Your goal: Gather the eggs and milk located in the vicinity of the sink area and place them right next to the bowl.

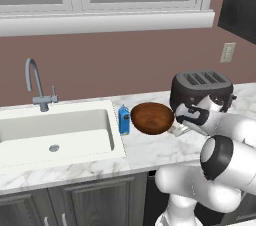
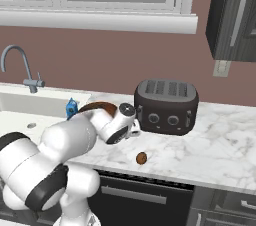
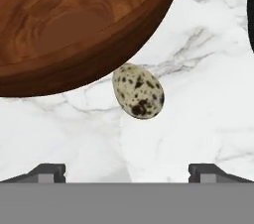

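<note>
Fingertips [image 3: 48, 172] spread wide, holding nothing, gripper [image 3: 126, 173] over the speckled egg [image 3: 138, 91] beside the wooden bowl [image 3: 74, 25], milk carton [image 1: 124, 120] at the sink's [image 1: 65, 159] edge, brown egg [image 2: 141, 158] near the counter's [image 2: 220, 140] front edge.

glossy white rounded arm [image 1: 227, 135] with dark joint bands.
</note>
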